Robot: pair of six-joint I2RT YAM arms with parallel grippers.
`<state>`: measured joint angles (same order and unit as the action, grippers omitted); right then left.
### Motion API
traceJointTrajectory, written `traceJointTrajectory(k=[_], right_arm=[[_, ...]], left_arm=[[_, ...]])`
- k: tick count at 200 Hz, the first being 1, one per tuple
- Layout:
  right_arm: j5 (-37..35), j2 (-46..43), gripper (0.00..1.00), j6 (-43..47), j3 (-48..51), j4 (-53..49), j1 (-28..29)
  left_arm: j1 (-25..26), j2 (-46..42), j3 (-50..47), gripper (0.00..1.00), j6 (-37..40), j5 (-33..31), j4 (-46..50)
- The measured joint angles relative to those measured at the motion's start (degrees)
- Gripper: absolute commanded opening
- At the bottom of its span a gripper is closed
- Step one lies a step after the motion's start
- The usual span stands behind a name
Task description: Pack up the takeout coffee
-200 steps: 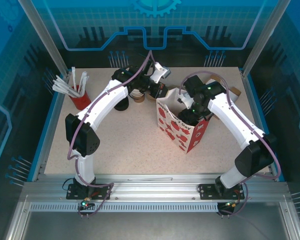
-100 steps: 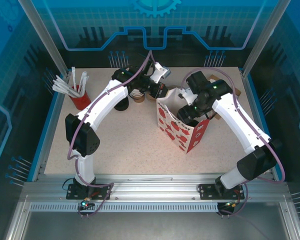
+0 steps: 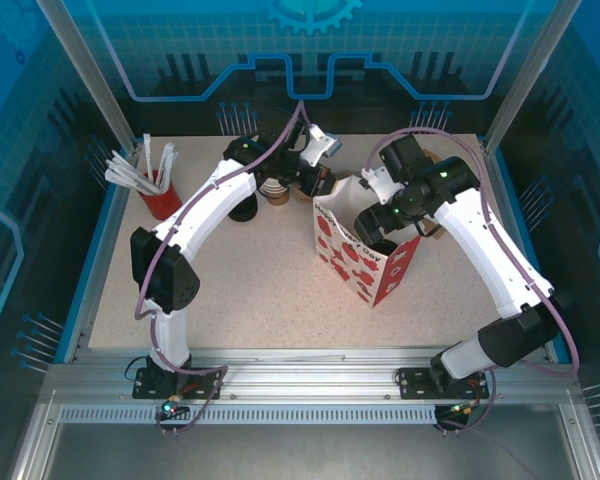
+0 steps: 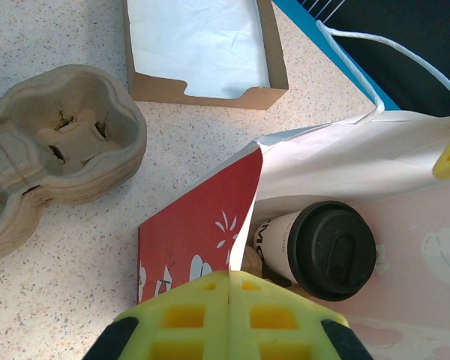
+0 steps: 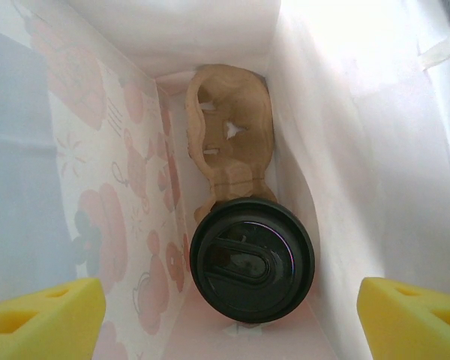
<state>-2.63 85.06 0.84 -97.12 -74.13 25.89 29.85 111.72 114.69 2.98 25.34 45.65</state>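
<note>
Takeout coffee (image 5: 251, 259): you see it upright inside the paper bag, on the bag's floor, its black lid facing up. The white cup wall shows under the lid in the left wrist view (image 4: 274, 238).
Table (image 3: 260, 290): a speckled top. The bag stands on its right half, between your two arms.
Paper bag (image 3: 365, 262): white outside with red prints on its broad side, red with white prints on its narrow side, pale inside, mouth open upward. One white string handle (image 4: 352, 52) loops off its far rim.
Cardboard box (image 4: 199, 45): a shallow brown tray lined with white paper, on the table beyond the bag and apart from it.
Pulp carriers (image 4: 60, 142): a stack of moulded cup holders lying on the table to the left of the bag, near the box.
Carrier in the bag (image 5: 229, 142): one more pulp holder lies along the bag's floor. The coffee stands at its near end, and you cannot tell whether the cup is seated in a pocket.
Red holder (image 3: 158, 195): it stands at the table's far left, with white sticks in it.
Right gripper (image 5: 226, 330): it is released, with jaws spread wide and lowered into the bag's mouth. The coffee sits below and between the two yellow pads, touching neither.
Left gripper (image 4: 229, 315): it is clenched, pads pressed together, just at the bag's far left rim corner. The coffee lies nearer the front than it and to its right, inside the bag. You cannot tell whether any paper is nipped between the pads.
</note>
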Motion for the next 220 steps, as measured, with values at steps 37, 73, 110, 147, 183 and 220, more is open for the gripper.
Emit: traceJointTrajectory(k=[37,73,110,147,183,220], right_arm=[[1.5,-2.4,0.88,-0.1,-2.8,0.1,0.0],[2.3,-6.7,0.89,-0.9,-4.6,1.2,0.0],[2.2,-8.9,0.89,-1.3,-4.6,2.5,-0.1],[2.0,-8.9,0.89,-1.5,-4.0,3.5,-0.2],[2.1,-8.9,0.89,-1.5,-3.0,3.9,-0.2],[2.1,-8.9,0.89,-1.5,-2.7,4.0,-0.4]], left_arm=[[0.0,0.0,0.0,0.00,0.0,0.0,0.0],[0.0,0.0,0.0,0.00,0.0,0.0,0.0],[0.0,0.0,0.0,0.03,0.0,0.0,0.0],[0.0,0.0,0.0,0.16,-0.1,0.0,0.0],[0.0,0.0,0.1,0.37,-1.2,-0.3,0.0],[0.0,0.0,0.4,0.50,-1.5,-0.5,0.0]])
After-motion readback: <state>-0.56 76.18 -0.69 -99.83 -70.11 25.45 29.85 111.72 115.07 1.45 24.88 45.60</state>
